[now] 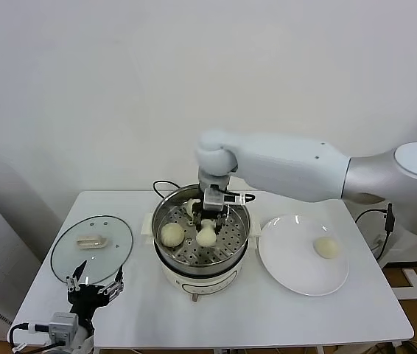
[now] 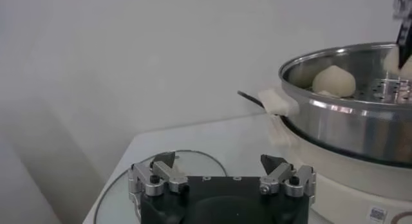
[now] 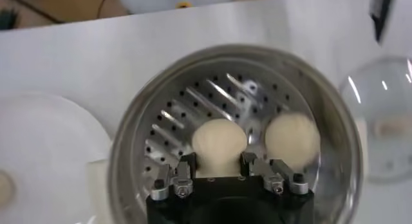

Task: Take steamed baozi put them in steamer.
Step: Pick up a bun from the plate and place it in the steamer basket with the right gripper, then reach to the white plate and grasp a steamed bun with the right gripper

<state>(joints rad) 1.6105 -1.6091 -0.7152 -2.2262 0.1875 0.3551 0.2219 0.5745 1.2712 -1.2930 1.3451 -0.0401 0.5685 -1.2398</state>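
- While the right gripper (image 1: 207, 218) hangs inside the steamer (image 1: 166, 210), its fingers stand either side of a baozi (image 3: 219, 141) held just above the perforated tray (image 3: 193, 106); the right wrist view shows the fingertips (image 3: 182, 174) at the bun's flanks, still gripping it.
- Second baozi (image 1: 172, 234) sits on the tray just beside it, toward the robot's left. A pale shape behind the gripper may be a third; too hidden to confirm.
- One baozi (image 1: 327, 248) remains on the white plate (image 1: 282, 258), right of the steamer.
- Left gripper (image 2: 222, 175) parked at the table's front-left, near the glass lid (image 1: 61, 254), jaws spread wide, empty.
- Judgement: placing step, task mostly done. Next: release, lift straight up clear of the rim, then fetch the plate bun.
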